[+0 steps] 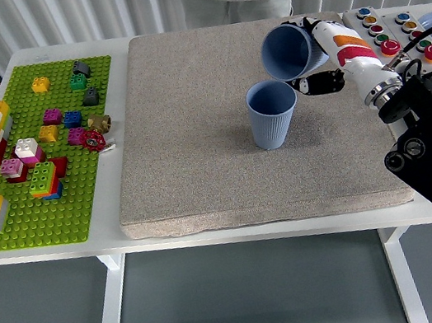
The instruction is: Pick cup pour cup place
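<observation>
1. Two blue cups are showing. The standing cup [273, 114] is sitting upright on the grey mat [198, 156], mouth facing up.
2. The held cup [287, 51] is lying tipped, its long axis near level, mouth pointing left and down above the standing cup's rim.
3. The right hand [330, 58] is gripping the held cup from the right, fingers curled around it.
</observation>
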Available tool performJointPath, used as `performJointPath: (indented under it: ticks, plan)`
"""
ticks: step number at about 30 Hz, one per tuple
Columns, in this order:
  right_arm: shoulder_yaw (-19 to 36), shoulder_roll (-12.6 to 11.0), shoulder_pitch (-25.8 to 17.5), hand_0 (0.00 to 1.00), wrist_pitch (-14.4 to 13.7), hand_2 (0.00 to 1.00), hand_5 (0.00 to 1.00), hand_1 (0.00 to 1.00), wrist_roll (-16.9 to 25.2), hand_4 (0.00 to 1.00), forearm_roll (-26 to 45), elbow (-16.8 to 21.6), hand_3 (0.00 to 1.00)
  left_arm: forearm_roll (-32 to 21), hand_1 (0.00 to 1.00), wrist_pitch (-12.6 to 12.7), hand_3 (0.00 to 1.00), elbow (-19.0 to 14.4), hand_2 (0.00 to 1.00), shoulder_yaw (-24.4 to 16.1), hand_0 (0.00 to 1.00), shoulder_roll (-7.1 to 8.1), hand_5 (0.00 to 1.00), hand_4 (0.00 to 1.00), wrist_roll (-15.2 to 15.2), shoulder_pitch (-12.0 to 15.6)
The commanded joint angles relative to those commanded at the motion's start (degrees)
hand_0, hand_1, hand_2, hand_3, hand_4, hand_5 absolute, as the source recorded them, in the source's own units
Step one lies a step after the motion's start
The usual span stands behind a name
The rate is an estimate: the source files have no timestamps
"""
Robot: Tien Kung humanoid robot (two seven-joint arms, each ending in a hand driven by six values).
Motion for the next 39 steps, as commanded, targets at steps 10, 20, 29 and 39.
performJointPath:
  ticks: [10, 20, 29, 39]
  plan:
    - [0.1, -0.2, 0.4, 0.919, -1.2, 0.792, 0.326, 0.819, -0.9, 0.774, -8.0, 0.0, 0.796, 0.0, 0.854, 0.0, 0.793, 0.0, 0.869, 0.0, 0.803, 0.0, 0.998, 0.499, 0.0, -0.2]
    - [-0.1, -0.5, 0.4, 0.92, -2.6, 0.79, 0.324, 0.819, -1.3, 0.771, -10.3, 0.7, 0.793, -0.1, 0.854, 0.0, 0.793, 0.0, 0.869, 0.1, 0.803, 0.01, 0.998, 0.499, 0.0, -0.1]
    - [-0.2, -1.4, 0.6, 0.926, -3.8, 0.789, 0.322, 0.82, -1.6, 0.772, -12.1, 1.2, 0.791, -0.3, 0.853, 0.0, 0.794, 0.0, 0.869, 0.2, 0.802, 0.03, 0.998, 0.499, -0.1, -0.1]
    - [-1.2, -1.7, 0.4, 0.932, -5.1, 0.788, 0.316, 0.827, -1.8, 0.771, -13.0, 1.2, 0.786, -0.1, 0.854, 0.0, 0.793, 0.0, 0.869, 0.1, 0.803, 0.04, 0.998, 0.499, -0.1, -0.1]
